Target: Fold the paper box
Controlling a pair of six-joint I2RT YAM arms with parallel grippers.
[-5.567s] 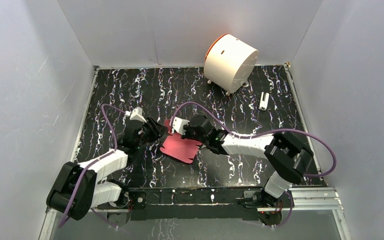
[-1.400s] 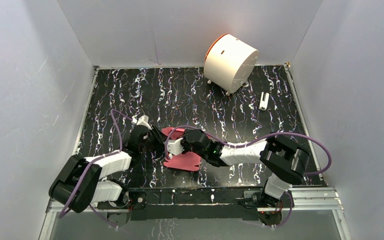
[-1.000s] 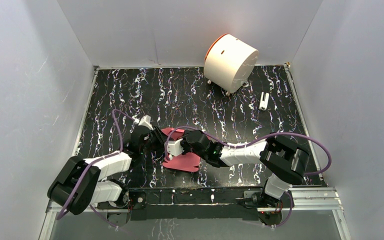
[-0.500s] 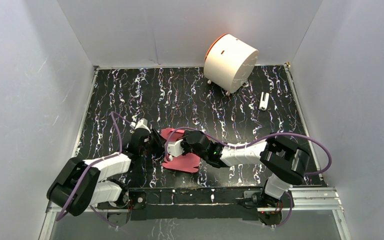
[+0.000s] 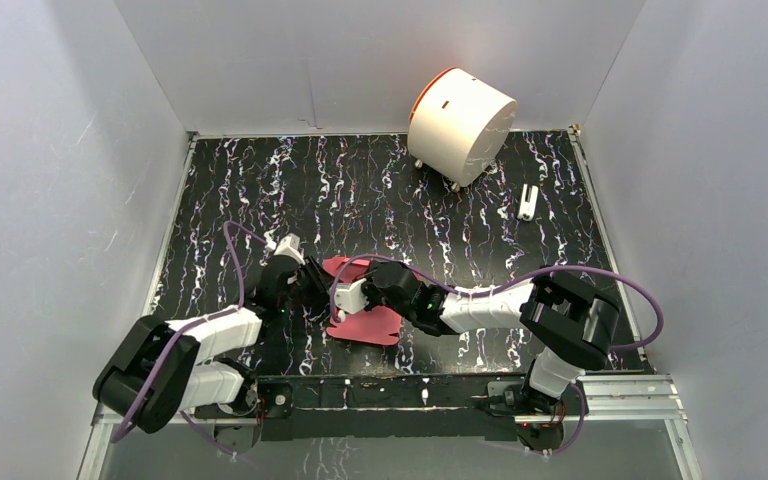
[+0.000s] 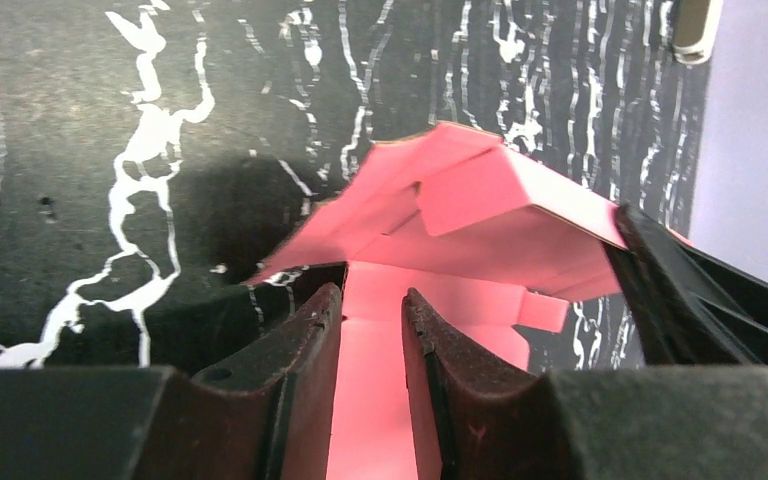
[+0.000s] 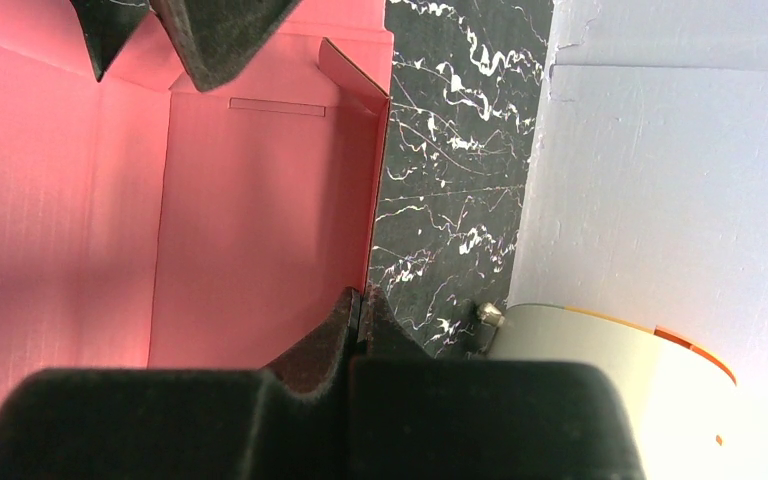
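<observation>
The paper box (image 5: 368, 322) is a pink-red sheet, partly folded, lying near the table's front middle. One panel (image 6: 480, 200) is lifted like a roof over the flat part. My left gripper (image 5: 310, 285) sits at the sheet's left edge. Its fingers (image 6: 372, 310) stand a little apart over the flat pink panel, open, with nothing between them. My right gripper (image 5: 353, 297) reaches in from the right and is shut on the edge of a raised pink side panel (image 7: 361, 300). The box's flat inside (image 7: 260, 220) fills about the left half of the right wrist view.
A large white cylinder with an orange rim (image 5: 460, 122) stands at the back right on the black marbled table (image 5: 260, 190). A small white object (image 5: 528, 202) lies to its right. Grey walls close in on three sides.
Since the earliest frame both grippers have drawn the box nearer and a panel has been raised. Over the last second the left jaws narrowed; the right grip held.
</observation>
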